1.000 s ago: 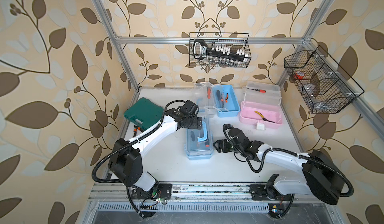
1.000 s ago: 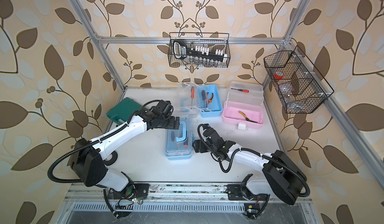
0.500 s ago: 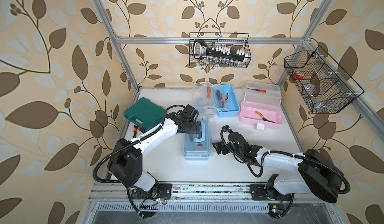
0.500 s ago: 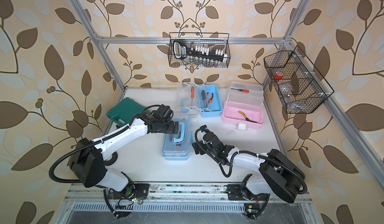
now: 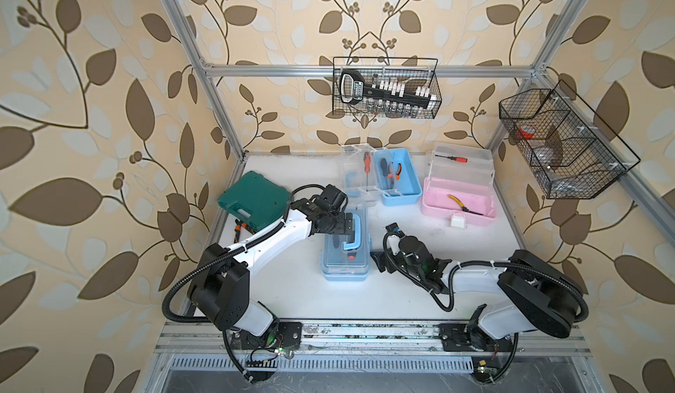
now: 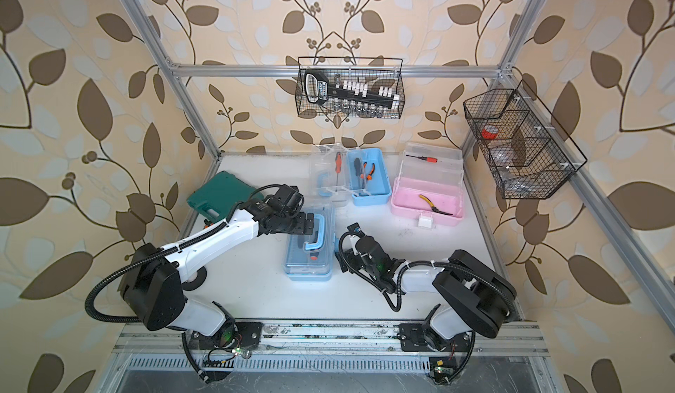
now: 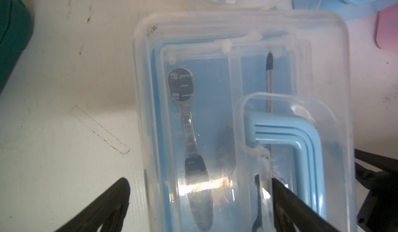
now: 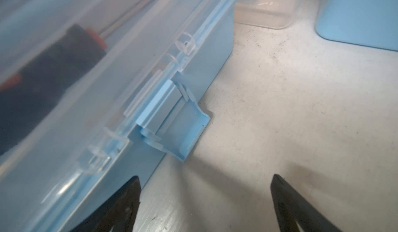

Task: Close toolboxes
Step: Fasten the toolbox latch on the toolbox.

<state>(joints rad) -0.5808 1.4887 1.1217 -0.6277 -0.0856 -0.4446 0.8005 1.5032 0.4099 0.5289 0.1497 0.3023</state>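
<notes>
Left tool (image 5: 349, 227): standing wide open, gripping nothing, and reaching over the near light blue toolbox (image 5: 345, 263).
Left tool's fingers: in the left wrist view, one finger (image 7: 112, 203) is hanging over bare tabletop (image 5: 292, 300) beside the box. The other is sitting over the clear lid (image 7: 215, 112), next to the blue handle (image 7: 301, 138). Whether it is touching the lid cannot be told.
Right tool (image 5: 378, 261): also gaping open and empty, sitting low beside the same box's long side that faces the right edge.
Latch (image 8: 183, 123): in the right wrist view it is sticking out from the box wall, not lying flat, ahead of the right tool's spread jaws.
Near light blue toolbox: lying mid-tabletop with its lid down.
Far light blue toolbox (image 5: 401, 186): sitting by the back edge with its lid lying open beside it, on the side toward the left edge.
Pink toolbox (image 5: 458, 205): sitting near the back right corner, its clear lid standing open toward the back.
Green case (image 5: 254, 201): lying shut at the left edge.
Wire baskets (image 5: 385, 88): hanging on the back and right walls.
</notes>
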